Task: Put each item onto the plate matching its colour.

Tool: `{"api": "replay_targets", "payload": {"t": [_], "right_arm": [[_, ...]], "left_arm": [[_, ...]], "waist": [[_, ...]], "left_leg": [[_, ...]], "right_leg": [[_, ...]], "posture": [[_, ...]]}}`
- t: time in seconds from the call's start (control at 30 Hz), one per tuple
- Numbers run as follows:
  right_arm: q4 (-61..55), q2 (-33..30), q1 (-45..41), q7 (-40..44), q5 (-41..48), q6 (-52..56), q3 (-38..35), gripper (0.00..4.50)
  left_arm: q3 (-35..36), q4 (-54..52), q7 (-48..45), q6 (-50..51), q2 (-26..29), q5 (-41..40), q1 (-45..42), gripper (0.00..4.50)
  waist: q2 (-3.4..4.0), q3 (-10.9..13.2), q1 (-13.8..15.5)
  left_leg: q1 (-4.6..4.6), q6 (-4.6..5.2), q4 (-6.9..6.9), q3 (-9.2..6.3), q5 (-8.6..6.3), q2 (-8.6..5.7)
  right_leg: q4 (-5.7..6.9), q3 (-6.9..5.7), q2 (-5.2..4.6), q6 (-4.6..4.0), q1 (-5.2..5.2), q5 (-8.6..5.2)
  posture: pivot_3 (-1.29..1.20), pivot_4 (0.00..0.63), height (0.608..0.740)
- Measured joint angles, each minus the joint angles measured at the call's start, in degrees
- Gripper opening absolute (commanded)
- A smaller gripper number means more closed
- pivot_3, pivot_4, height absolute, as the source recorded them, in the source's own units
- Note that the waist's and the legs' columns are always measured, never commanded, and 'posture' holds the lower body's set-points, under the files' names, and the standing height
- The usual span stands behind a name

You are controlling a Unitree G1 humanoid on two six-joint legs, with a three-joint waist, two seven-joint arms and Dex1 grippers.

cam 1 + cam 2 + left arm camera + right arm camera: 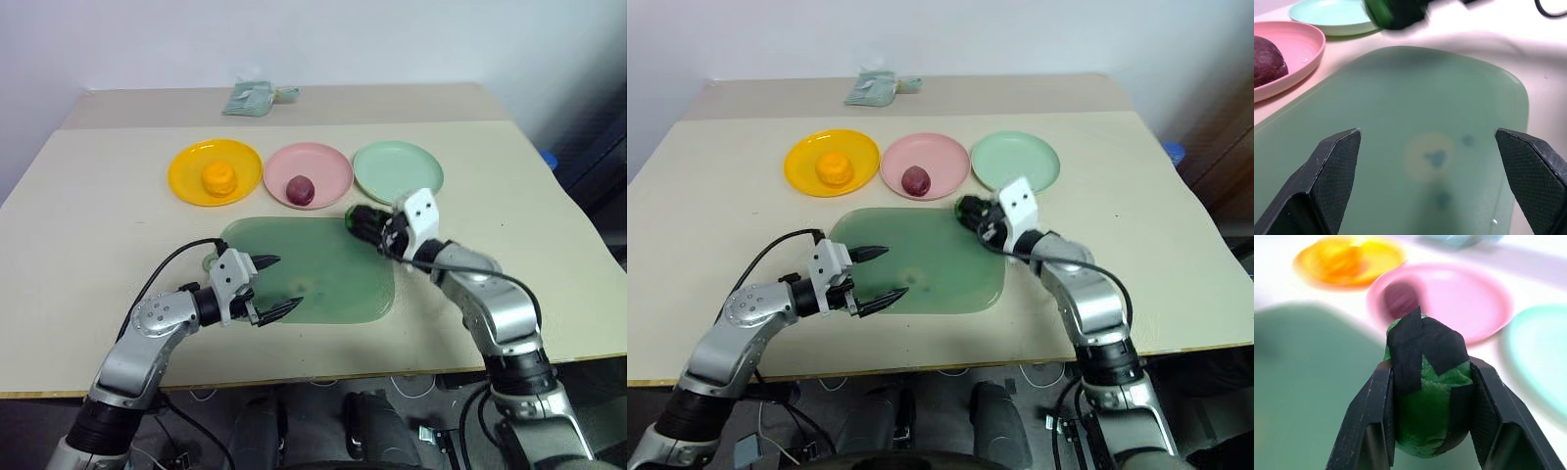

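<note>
Green item (1427,396), the dark lump patched with black, sits pinched between the two black fingers of the right tool (361,221), lifted just off the far right corner of the translucent green board (313,269) in the middle of the counter (88,211). Its plate, the mint green plate (398,168), lies just beyond it, the rightmost of three in a row toward the counter's far edge. The orange-yellow item (217,178) already rests on the yellow-orange plate (186,176), and the dark maroon item (300,189) on the pale pink plate (328,166), so this looks to be the last delivery.

To do it well, I would carry the lump high enough to clear the mint plate's near rim, drifting toward the counter's right edge and away from the pink plate, which touches or nearly touches the mint one. Bring it over the plate's centre, not the rim, since a roundish lump would likely roll once freed. Lower it close to the surface before releasing, and part the fingers slowly so the taped patches do not cling and drag it sideways.

The left tool (271,288) hangs over the board's near left part with its fingers spread wide and nothing between them; it seems best left there, out of the path.
</note>
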Motion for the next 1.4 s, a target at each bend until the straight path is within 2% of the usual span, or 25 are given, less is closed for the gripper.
{"api": "replay_targets", "payload": {"t": [0.07, 0.2, 0.3, 0.43, 0.53, 0.6, 0.63, 0.7, 0.8, 1.03, 1.17, 1.27, 1.4], "right_arm": [[7.2, 0.6, -5.1, -1.9, -1.5, -1.3, -0.5, 1.75], [31.2, 1.1, -18.1, -7.1, -5.9, -7.3, -1.3, 1.75], [45.9, 1.7, -23.7, -9.6, -7.7, -12.9, -2.9, 1.75], [57.6, 2.3, -27.0, -9.6, -8.0, -18.5, -3.9, 1.75], [62.6, 2.3, -28.6, -8.8, -8.0, -21.6, -4.9, 2.70], [63.3, 2.3, -29.2, -8.4, -7.8, -23.7, -5.9, 3.76], [63.0, 2.3, -29.3, -8.0, -7.7, -24.6, -6.5, 4.03], [60.8, 2.0, -28.9, -6.4, -7.5, -25.5, -6.8, 4.03], [51.3, 0.0, -23.7, -2.5, -8.0, -27.2, -5.8, 4.03], [21.4, -9.9, -0.9, 13.2, -5.4, -24.9, -3.9, 4.03], [3.5, -15.8, 11.5, 22.4, 2.9, -17.9, -5.4, 4.03], [-1.6, -17.5, 15.8, 24.4, 6.3, -13.8, -6.8, 4.03], [-3.6, -17.4, 16.3, 23.7, 7.0, -11.8, -7.2, 4.03]], "left_arm": [[0.4, 0.2, 0.6, 0.0, -0.6, -0.1, -0.4, 4.50], [0.5, 0.3, 1.6, 0.2, -1.5, -0.2, -1.2, 4.50], [0.6, 0.2, 2.3, 0.4, -1.7, -0.2, -1.1, 4.50], [1.0, -0.3, 3.5, 1.1, -1.7, -0.2, -0.8, 4.50], [1.8, -1.4, 4.4, 1.5, -1.7, -0.2, -0.1, 4.50], [2.0, -2.6, 5.1, 2.1, -1.7, -0.2, 0.6, 4.50], [2.0, -2.9, 5.4, 2.3, -1.7, -0.3, 0.8, 4.50], [2.2, -3.1, 5.9, 2.6, -1.7, -0.5, 1.2, 4.50], [3.4, -3.3, 6.8, 2.6, -1.7, -0.6, 1.4, 4.50], [11.0, -2.2, 9.7, 2.7, -0.6, -1.2, 3.1, 4.50], [17.3, -0.9, 9.1, 2.4, 2.4, -2.2, 8.2, 4.50], [20.1, -0.1, 8.5, 2.3, 3.8, -2.3, 11.0, 4.50], [21.8, 0.2, 7.5, 1.4, 4.7, -2.5, 12.6, 4.50]], "waist": [[0.01, 0.0, -0.1], [0.03, 0.0, -0.9], [0.06, 0.0, -1.2], [0.12, 0.1, -1.3], [0.16, 0.1, -1.3], [0.19, 0.1, -1.3], [0.19, 0.1, -1.3], [0.20, 0.1, -1.2], [0.20, 0.1, -0.9], [0.25, 0.1, -1.1], [0.26, 0.1, -1.3], [0.25, 0.1, -0.9], [0.22, 0.1, -0.7]], "left_leg": [[-0.01, 0.00, 0.00, 0.03, 0.00, -0.02], [-0.03, 0.00, -0.06, 0.11, 0.01, -0.05], [-0.05, -0.01, -0.15, 0.13, 0.01, -0.04], [-0.07, -0.01, -0.15, 0.14, 0.01, -0.01], [-0.06, -0.01, -0.13, 0.12, 0.02, 0.00], [-0.06, -0.01, -0.13, 0.08, 0.02, 0.04], [-0.06, -0.01, -0.13, 0.08, 0.02, 0.05], [-0.06, -0.01, -0.13, 0.06, 0.02, 0.07], [-0.07, -0.01, -0.13, 0.03, 0.01, 0.07], [-0.06, 0.03, -0.13, 0.01, -0.01, 0.08], [0.08, 0.03, -0.17, 0.02, -0.02, 0.19], [0.07, 0.02, -0.10, 0.02, -0.02, 0.16], [0.05, 0.02, -0.07, 0.01, -0.02, 0.15]], "right_leg": [[0.02, 0.00, -0.01, 0.00, 0.00, 0.00], [0.01, 0.00, -0.01, 0.08, -0.01, 0.05], [-0.04, 0.00, 0.02, 0.16, -0.05, 0.09], [-0.07, 0.00, 0.01, 0.18, -0.06, 0.10], [-0.05, 0.01, 0.00, 0.19, -0.06, 0.10], [-0.04, 0.01, -0.01, 0.18, -0.06, 0.10], [-0.04, 0.01, -0.01, 0.18, -0.06, 0.10], [-0.03, 0.01, -0.01, 0.19, -0.06, 0.11], [-0.03, 0.00, -0.05, 0.18, -0.05, 0.10], [-0.09, 0.01, -0.08, 0.20, -0.05, 0.11], [-0.04, 0.02, 0.01, 0.09, -0.02, 0.05], [-0.07, 0.02, -0.07, -0.03, 0.02, -0.02], [-0.16, 0.03, -0.10, -0.08, 0.03, -0.04]], "posture": [[0.00, 0.150, 0.740], [0.00, 0.150, 0.740], [0.00, 0.150, 0.740], [0.00, 0.150, 0.740], [0.00, 0.150, 0.740], [0.00, 0.150, 0.740], [0.00, 0.150, 0.740], [0.00, 0.150, 0.740], [0.00, 0.150, 0.740], [0.00, 0.150, 0.740], [0.00, 0.150, 0.740], [0.00, 0.150, 0.740], [0.00, 0.150, 0.740]]}}
